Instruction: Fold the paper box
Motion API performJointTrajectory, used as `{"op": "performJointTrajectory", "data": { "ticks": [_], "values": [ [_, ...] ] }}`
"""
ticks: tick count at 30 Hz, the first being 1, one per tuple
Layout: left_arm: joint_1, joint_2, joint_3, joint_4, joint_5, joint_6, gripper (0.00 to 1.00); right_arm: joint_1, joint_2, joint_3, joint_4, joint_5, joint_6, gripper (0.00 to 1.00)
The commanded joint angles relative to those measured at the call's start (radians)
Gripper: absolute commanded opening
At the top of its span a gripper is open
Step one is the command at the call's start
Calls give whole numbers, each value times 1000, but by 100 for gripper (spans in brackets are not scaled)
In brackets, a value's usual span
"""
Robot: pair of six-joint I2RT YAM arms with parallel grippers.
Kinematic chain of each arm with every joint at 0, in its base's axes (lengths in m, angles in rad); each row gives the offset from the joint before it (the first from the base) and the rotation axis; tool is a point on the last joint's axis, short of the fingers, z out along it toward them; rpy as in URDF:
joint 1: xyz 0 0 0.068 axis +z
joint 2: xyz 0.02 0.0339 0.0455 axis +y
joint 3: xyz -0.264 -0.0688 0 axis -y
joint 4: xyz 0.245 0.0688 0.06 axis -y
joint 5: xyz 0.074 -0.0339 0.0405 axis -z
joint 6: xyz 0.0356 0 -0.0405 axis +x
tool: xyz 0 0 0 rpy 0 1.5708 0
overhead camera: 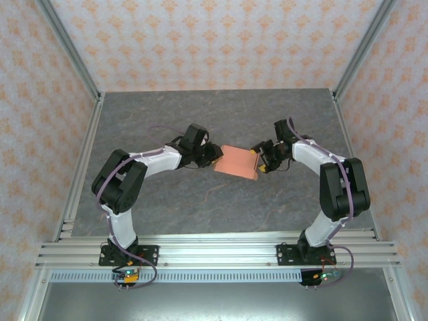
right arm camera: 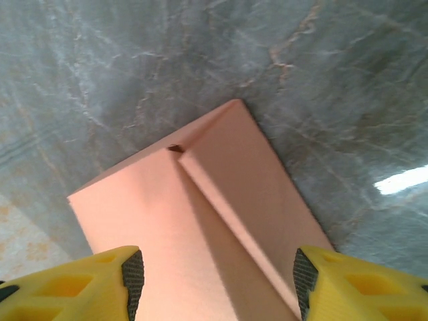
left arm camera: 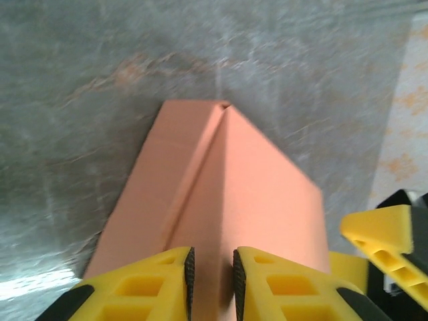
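The paper box (overhead camera: 235,162) is salmon-orange and partly folded, and it lies mid-table between the two arms. A raised crease runs along each end, dividing the broad middle panel from a narrow side flap. My left gripper (left arm camera: 212,274) sits at the box's left end (overhead camera: 215,155). Its jaws stand a narrow gap apart, astride the crease there. I cannot tell whether the pads (left arm camera: 189,271) touch the cardboard. My right gripper (right arm camera: 217,281) is at the right end (overhead camera: 258,159), open wide above the box (right arm camera: 154,221), with one finger over the middle panel and the other just outside the box's right edge.
The grey marbled tabletop (overhead camera: 200,114) has free room behind and in front of the box. Patterned walls and aluminium frame rails (overhead camera: 80,167) bound the table. A yellow finger of the right gripper (left arm camera: 384,234) shows at the right edge of the left wrist view.
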Motion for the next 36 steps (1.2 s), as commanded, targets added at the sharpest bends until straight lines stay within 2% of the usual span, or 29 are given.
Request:
{"op": "performJointTrajectory", "data": {
  "ticks": [1, 5, 9, 14, 16, 19, 22, 26, 28, 31, 36],
  "values": [
    [-5, 16, -6, 3, -7, 50, 24, 7, -30, -3, -42, 49, -33, 65],
    [-5, 21, 6, -49, -35, 104, 23, -2, -51, 30, -103, 90, -87, 71],
    [-6, 21, 24, -82, -37, 150, 24, -5, -104, 39, -156, 158, -184, 72],
    [-10, 9, 25, -113, -57, 180, 25, 5, -129, 4, -112, 81, -272, 71],
    [-9, 7, 29, -126, -62, 196, 27, 14, -118, -31, -39, 56, -288, 68],
    [-10, 5, 37, -153, -82, 213, 28, 20, -83, -85, 55, 59, -310, 59],
    [-10, -5, 39, -154, -69, 218, 29, 26, -71, -139, 121, 65, -329, 56],
    [-2, -44, 89, -245, -87, 294, 33, 27, -58, -123, 51, 155, -416, 56],
    [8, -65, 110, -273, -60, 311, 36, 27, -48, -114, 28, 165, -440, 56],
    [19, -108, 86, -223, 29, 346, 39, 27, -34, -107, 35, 152, -454, 56],
    [21, -114, 18, -163, -13, 439, 47, 29, -47, -110, 78, 109, -465, 57]
  ]
}}
